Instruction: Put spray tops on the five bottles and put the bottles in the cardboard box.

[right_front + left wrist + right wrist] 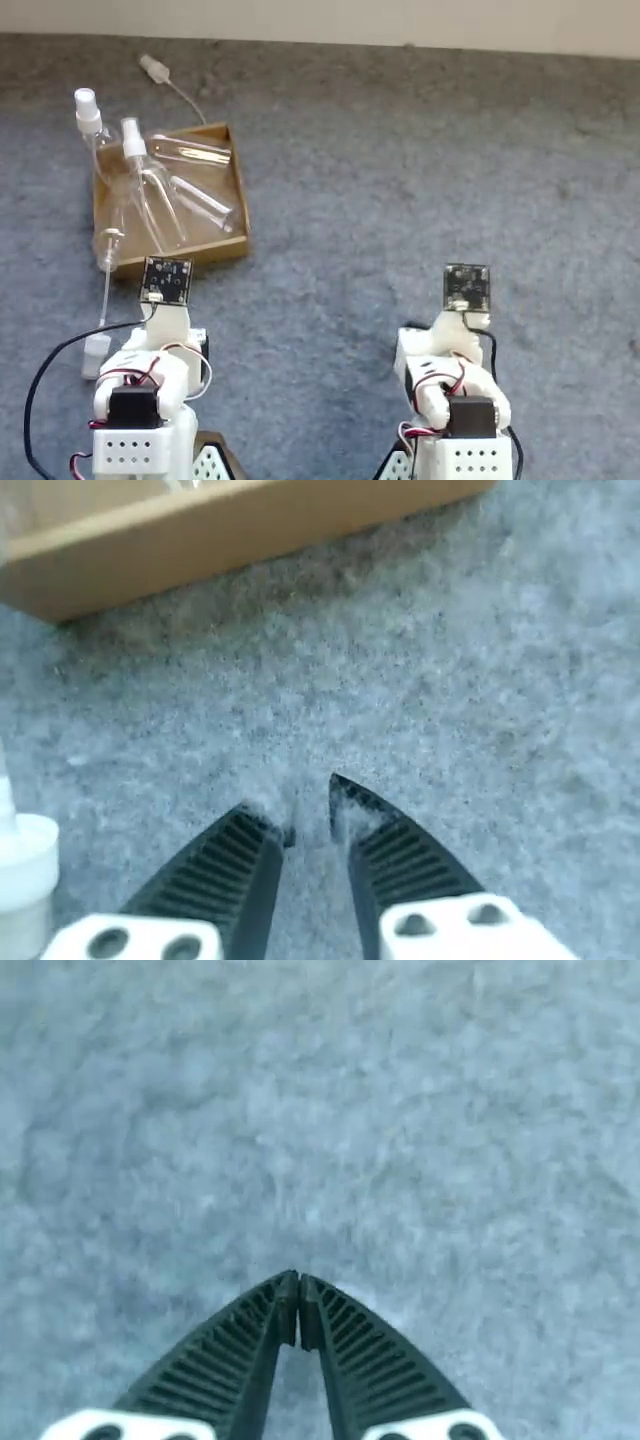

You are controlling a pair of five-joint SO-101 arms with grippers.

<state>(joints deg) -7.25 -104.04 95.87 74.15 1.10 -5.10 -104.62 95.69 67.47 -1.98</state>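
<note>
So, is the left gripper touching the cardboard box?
Apart. In the left wrist view, a wide strip of grey carpet lies between the left gripper and the cardboard box.

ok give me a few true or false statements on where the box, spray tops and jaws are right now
1. The cardboard box is empty. False: clear bottles lie in it.
2. A spray top lies on the carpet beyond the box. True.
3. The right jaws grip a bottle. False: they are shut on nothing, above bare carpet.
4. Another spray top lies beside the left arm. True.
5. The left jaws clamp the box wall. False: they stand slightly apart over carpet, short of the box.
</note>
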